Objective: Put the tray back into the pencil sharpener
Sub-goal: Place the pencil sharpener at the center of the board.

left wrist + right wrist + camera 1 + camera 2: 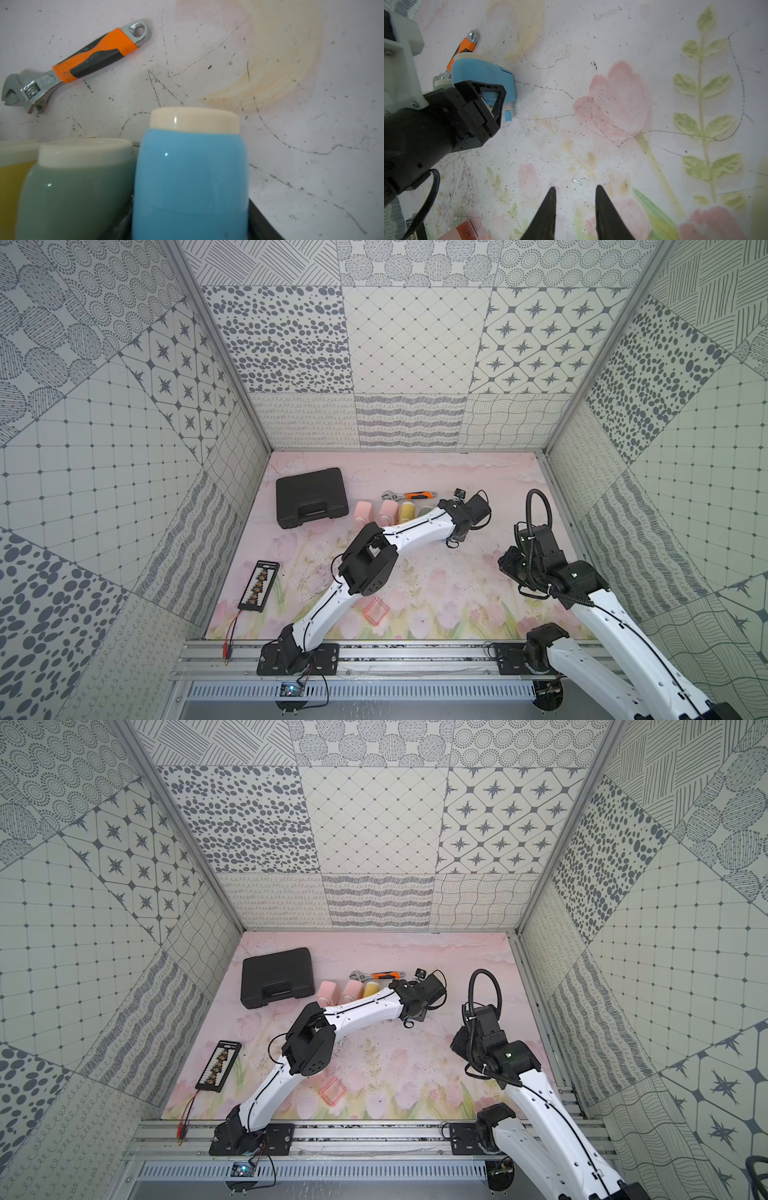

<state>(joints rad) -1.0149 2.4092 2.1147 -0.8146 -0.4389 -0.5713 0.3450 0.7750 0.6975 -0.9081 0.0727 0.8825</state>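
Our left gripper (492, 99) straddles the blue pencil sharpener (481, 70), likely steadying it; whether it clamps, we cannot tell. Our right gripper (575, 188) hangs parted, empty, free to fetch the red tray (375, 611).

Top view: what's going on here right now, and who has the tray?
Nobody has the tray yet. The left gripper is at the blue pencil sharpener at the far side of the mat, with the sharpener between its fingers; I cannot tell whether it is clamped. The pink tray lies alone near the front edge, not yet in the sharpener. The right gripper hovers open and empty over the mat.
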